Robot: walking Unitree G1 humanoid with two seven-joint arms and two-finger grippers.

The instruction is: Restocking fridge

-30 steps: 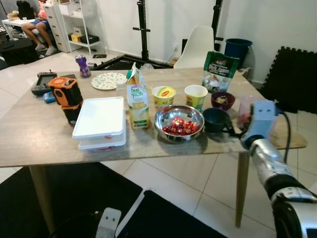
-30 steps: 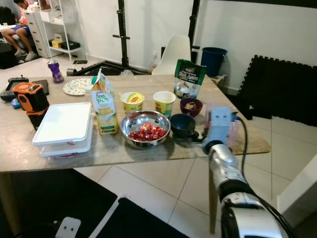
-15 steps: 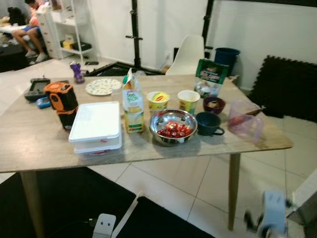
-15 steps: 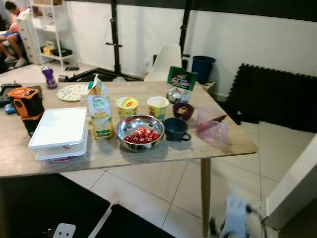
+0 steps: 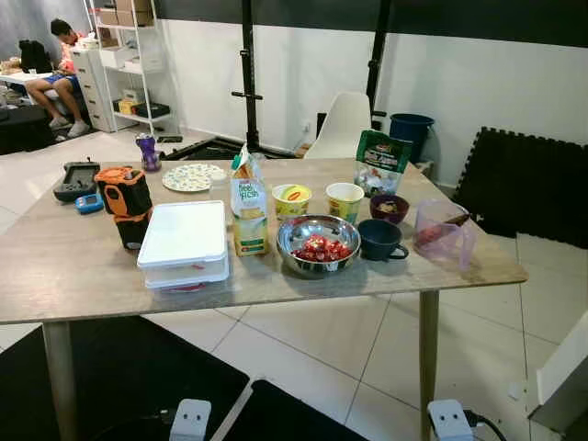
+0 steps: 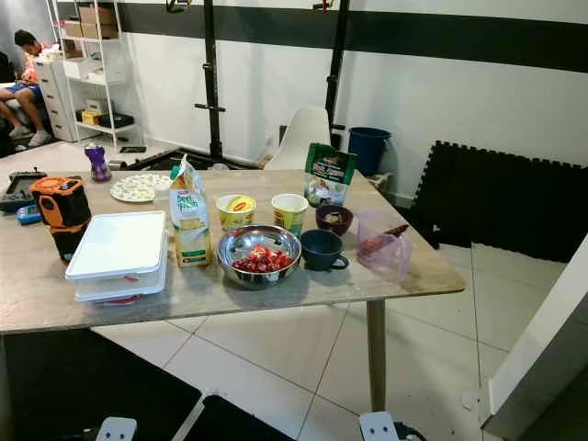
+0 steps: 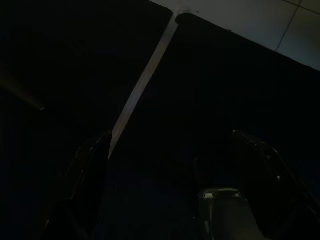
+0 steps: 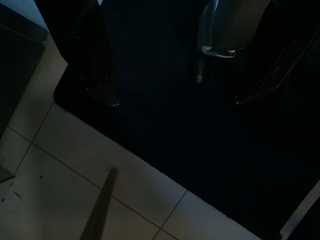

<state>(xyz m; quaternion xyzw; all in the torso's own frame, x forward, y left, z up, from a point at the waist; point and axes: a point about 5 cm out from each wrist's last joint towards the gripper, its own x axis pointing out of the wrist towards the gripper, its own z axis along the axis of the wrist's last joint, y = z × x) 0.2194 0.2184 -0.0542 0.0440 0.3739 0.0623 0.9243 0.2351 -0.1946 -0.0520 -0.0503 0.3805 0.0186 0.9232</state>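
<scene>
Standing on the wooden worktop (image 5: 83,266) is a spread of food and odd items: a white lidded container (image 5: 184,241) near the front edge, a juice carton (image 5: 249,204) upright just beside it, then a steel bowl (image 5: 319,246) of red pieces and a dark mug (image 5: 380,239) next along. Behind these sit two yellow tubs (image 5: 292,197) (image 5: 344,200), a small dark bowl (image 5: 390,207) and a green snack bag (image 5: 381,163) standing upright. A clear pink jug (image 5: 441,234) rests near the right-hand corner. On the far left are an orange-and-black tool (image 5: 126,202), a game controller (image 5: 75,177), a purple bottle (image 5: 147,152) and a patterned plate (image 5: 194,176). A white chair (image 5: 345,123) stands beyond the worktop, and a person (image 5: 57,69) sits far back in the room. Both arms hang low over a black floor mat (image 7: 210,100); the left hand (image 7: 170,155) has its fingers spread wide and holds nothing, and the right hand (image 8: 175,95) is likewise spread and empty, above the mat's edge and pale floor tiles (image 8: 75,200).
</scene>
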